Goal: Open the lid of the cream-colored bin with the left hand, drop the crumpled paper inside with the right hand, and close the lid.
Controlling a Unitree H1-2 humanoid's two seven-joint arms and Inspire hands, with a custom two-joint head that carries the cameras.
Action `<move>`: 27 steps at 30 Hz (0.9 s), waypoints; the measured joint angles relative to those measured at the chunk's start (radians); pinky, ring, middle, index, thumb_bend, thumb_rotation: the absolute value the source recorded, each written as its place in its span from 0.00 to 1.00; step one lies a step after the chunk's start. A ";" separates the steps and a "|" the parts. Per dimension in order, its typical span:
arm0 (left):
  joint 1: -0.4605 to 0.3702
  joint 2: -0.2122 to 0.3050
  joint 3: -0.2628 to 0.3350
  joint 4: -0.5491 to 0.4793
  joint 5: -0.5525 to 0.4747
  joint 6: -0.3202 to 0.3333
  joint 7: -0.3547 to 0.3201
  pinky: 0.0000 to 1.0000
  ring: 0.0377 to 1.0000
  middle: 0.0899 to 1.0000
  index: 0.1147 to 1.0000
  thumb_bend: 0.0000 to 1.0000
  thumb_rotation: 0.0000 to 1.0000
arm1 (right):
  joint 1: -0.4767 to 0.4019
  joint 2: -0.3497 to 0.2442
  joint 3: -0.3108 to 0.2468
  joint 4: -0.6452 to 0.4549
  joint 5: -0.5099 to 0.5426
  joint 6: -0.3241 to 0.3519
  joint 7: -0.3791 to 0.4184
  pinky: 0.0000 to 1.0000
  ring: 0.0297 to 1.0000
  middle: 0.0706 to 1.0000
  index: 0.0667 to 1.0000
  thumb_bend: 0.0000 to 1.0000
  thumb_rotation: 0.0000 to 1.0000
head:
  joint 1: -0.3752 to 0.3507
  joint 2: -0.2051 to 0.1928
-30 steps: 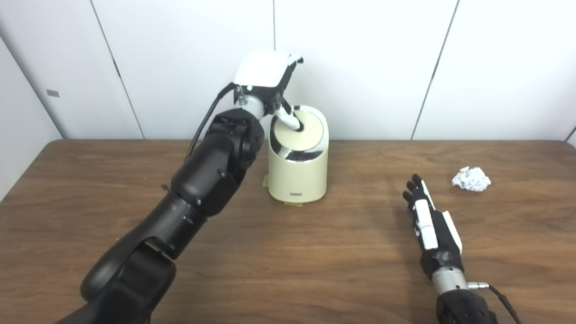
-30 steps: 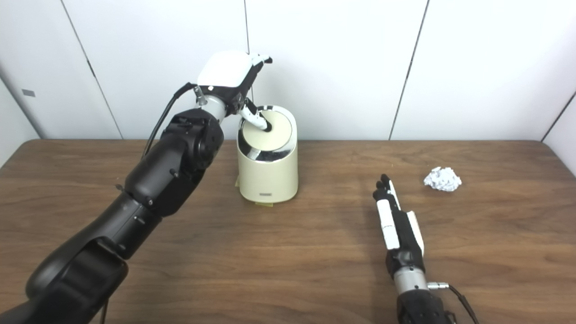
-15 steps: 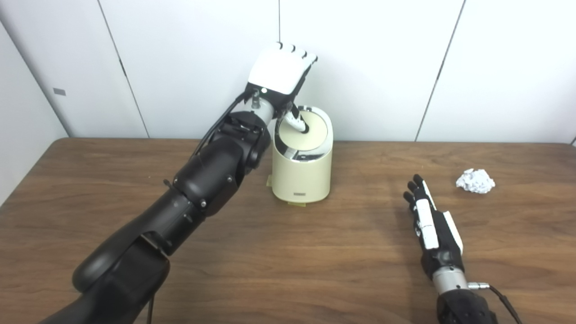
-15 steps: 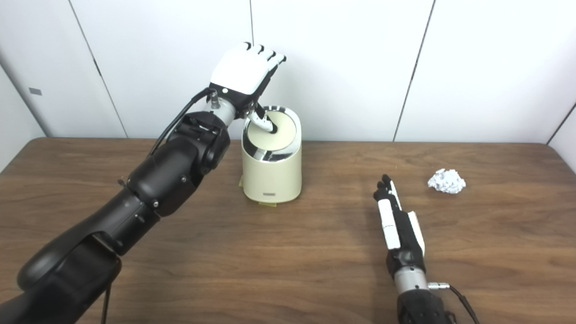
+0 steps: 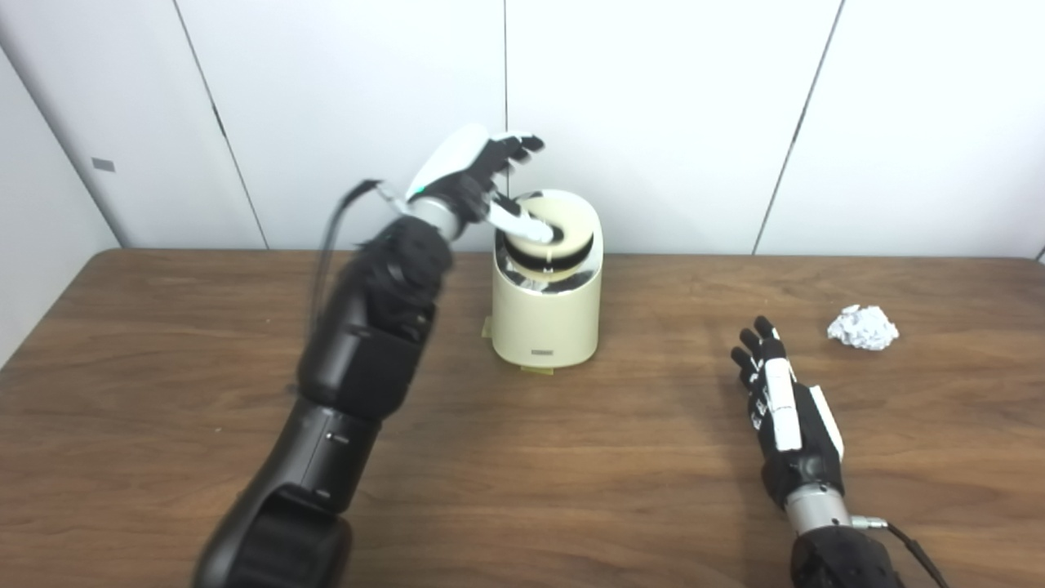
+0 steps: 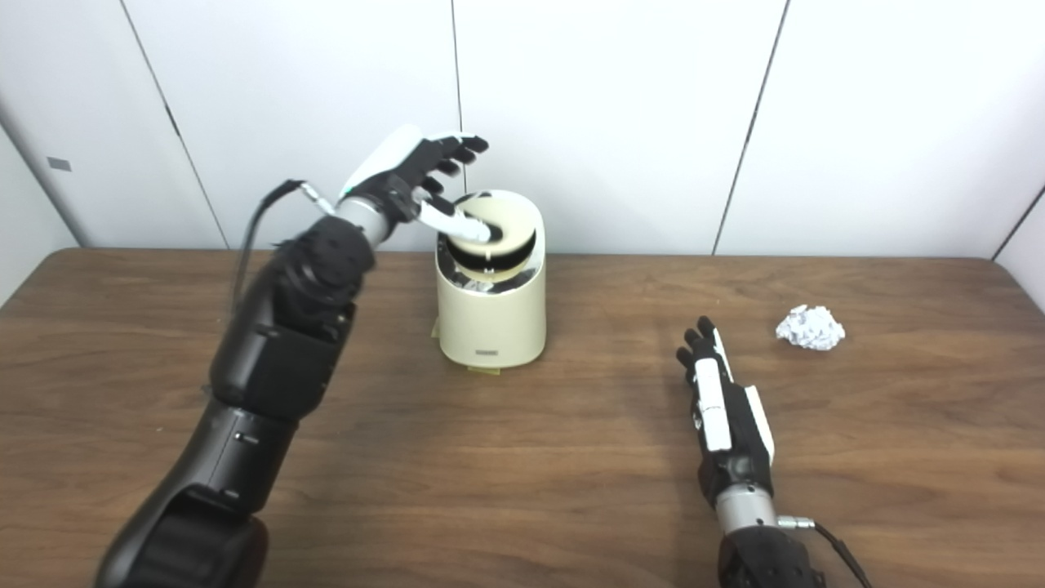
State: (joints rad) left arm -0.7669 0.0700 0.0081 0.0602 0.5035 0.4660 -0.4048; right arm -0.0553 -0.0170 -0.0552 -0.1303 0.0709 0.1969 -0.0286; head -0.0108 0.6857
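Near the back edge of the tabletop [image 5: 163, 343], the left hand [image 5: 473, 175], fingers spread, pushes one finger on the bin [image 5: 545, 318] lid [image 5: 549, 237] to open it, while the right hand [image 5: 784, 408] hovers open and empty and must next reach the paper ball [image 5: 862, 327].

Brown wood-grain table [image 5: 506, 482], back edge against white wall. Cream bin [image 5: 545, 314] upright on table, toward back, small yellowish tab under its base at front and left. Crumpled paper [image 5: 862, 327] on table, well right of bin, apart from it. Right hand [image 5: 785, 408] held above table between bin and paper, nearer front than bin, fingers stretched out, touching neither bin nor paper.
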 measured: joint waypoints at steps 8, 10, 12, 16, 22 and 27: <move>0.194 -0.072 0.200 -0.153 -0.268 -0.001 0.100 0.83 0.85 0.86 0.85 0.31 0.41 | 0.005 -0.004 -0.016 -0.007 0.053 0.016 0.009 0.91 0.93 0.95 0.94 0.59 0.96 | 0.012 -0.005; 0.278 -0.073 0.200 -0.212 -0.305 -0.006 0.123 0.84 0.86 0.87 0.88 0.27 0.49 | 0.005 -0.007 -0.015 -0.011 0.056 0.027 0.012 0.90 0.92 0.94 0.93 0.59 0.97 | 0.014 -0.005; 0.363 -0.073 0.199 -0.256 -0.342 -0.026 0.143 0.83 0.85 0.87 0.88 0.26 0.47 | 0.006 -0.013 -0.016 -0.013 0.056 0.033 0.015 0.91 0.92 0.94 0.93 0.60 0.97 | 0.012 -0.005; 0.504 -0.075 0.206 -0.307 -0.390 -0.043 0.208 0.86 0.87 0.88 0.90 0.28 0.50 | 0.007 -0.019 -0.016 -0.018 0.059 0.038 0.021 0.95 0.93 0.94 0.92 0.63 0.98 | 0.011 -0.005; 0.693 -0.059 0.134 -0.334 -0.374 -0.165 0.268 0.97 0.91 0.90 0.92 0.39 0.68 | 0.004 -0.045 -0.024 -0.048 0.120 0.053 0.061 0.92 0.92 0.93 0.93 0.66 0.92 | -0.008 0.002; 0.729 -0.051 0.101 -0.350 -0.398 -0.176 0.276 1.00 0.98 0.96 0.96 0.46 0.77 | -0.028 -0.096 -0.037 -0.070 0.122 0.068 0.080 0.92 0.93 0.95 0.95 0.72 0.83 | -0.021 0.000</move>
State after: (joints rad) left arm -0.0384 0.0194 0.1089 -0.2896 0.1051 0.2896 -0.1291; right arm -0.0837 -0.1132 -0.0920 -0.2000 0.1924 0.2651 0.0511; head -0.0322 0.6857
